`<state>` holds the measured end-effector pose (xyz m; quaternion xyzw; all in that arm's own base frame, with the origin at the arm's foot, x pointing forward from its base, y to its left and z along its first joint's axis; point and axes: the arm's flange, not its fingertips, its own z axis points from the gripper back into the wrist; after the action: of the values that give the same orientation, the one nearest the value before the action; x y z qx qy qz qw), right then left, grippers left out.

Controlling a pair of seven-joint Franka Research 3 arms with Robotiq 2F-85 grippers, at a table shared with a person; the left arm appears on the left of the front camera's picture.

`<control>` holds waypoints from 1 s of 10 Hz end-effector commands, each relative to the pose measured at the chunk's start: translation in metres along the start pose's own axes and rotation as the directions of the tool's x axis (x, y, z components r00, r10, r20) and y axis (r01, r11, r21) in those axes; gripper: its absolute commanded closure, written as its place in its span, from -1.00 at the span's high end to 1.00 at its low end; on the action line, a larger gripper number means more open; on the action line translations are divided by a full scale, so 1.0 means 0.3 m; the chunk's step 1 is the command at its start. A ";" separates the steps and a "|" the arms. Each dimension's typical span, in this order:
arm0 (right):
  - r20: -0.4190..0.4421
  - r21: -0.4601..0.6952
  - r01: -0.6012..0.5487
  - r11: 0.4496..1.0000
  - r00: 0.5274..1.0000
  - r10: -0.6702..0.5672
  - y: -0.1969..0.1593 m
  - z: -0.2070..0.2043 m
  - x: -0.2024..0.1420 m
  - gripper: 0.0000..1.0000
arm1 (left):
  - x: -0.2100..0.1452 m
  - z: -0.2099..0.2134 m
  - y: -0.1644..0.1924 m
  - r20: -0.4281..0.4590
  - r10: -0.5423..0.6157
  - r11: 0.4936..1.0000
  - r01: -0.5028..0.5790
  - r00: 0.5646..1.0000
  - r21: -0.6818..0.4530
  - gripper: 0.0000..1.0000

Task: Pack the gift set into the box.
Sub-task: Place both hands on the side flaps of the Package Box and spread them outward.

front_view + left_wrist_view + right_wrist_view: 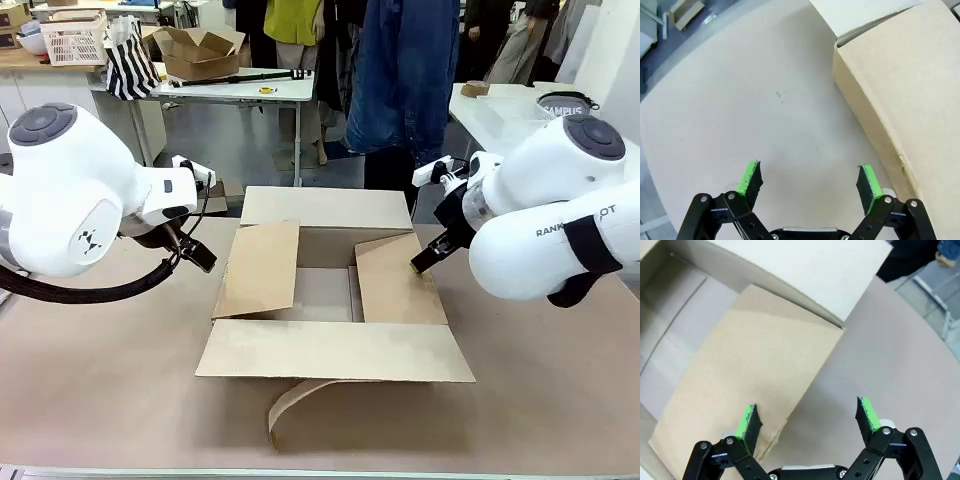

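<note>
The box (330,285) lies in the middle of the table, a shallow brown carton with its near and far flaps spread out and its two side flaps sagging inward over the opening. A strip of brown paper tape (295,398) curls off its near flap. Left of the box my left gripper (200,255) hangs open above bare table; its wrist view shows the box's wall (875,125) to its right. My right gripper (425,262) is open at the outer edge of the right side flap (745,390). The gift set is out of view.
A person in dark clothes (405,80) stands behind the far edge of the table. A smaller cardboard carton (200,50) and a striped bag (130,60) sit on a white table further back. The brown tabletop (110,370) surrounds the box.
</note>
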<state>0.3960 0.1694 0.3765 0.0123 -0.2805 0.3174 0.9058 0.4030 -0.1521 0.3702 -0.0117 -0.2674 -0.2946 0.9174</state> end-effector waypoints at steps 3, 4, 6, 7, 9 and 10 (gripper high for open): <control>0.000 0.000 0.000 1.000 1.000 0.000 0.000 0.000 0.000 1.00 | 0.000 0.000 0.000 0.000 0.000 1.000 0.000 1.000 0.000 1.00; 0.000 0.000 0.000 1.000 1.000 0.000 0.000 0.000 0.000 1.00 | 0.000 0.000 0.000 0.000 0.000 1.000 0.000 1.000 0.000 1.00; 0.000 0.000 0.000 1.000 1.000 0.000 0.000 0.000 0.000 1.00 | 0.000 0.000 0.000 0.000 0.000 1.000 0.000 1.000 0.000 1.00; 0.000 0.000 0.000 1.000 1.000 0.000 0.000 0.000 0.000 1.00 | 0.000 0.000 0.000 0.000 0.000 1.000 0.000 1.000 0.000 1.00; 0.000 0.000 0.000 1.000 1.000 0.000 0.000 0.000 0.000 1.00 | 0.000 0.000 0.000 0.000 0.000 1.000 0.000 1.000 0.000 1.00; 0.000 0.000 0.000 1.000 1.000 0.000 0.000 0.000 0.000 1.00 | 0.000 0.000 0.000 0.000 0.000 1.000 0.000 1.000 0.000 1.00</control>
<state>0.3960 0.1695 0.3765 0.0121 -0.2805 0.3177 0.9057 0.4027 -0.1529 0.3702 -0.0117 -0.2674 -0.2955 0.9171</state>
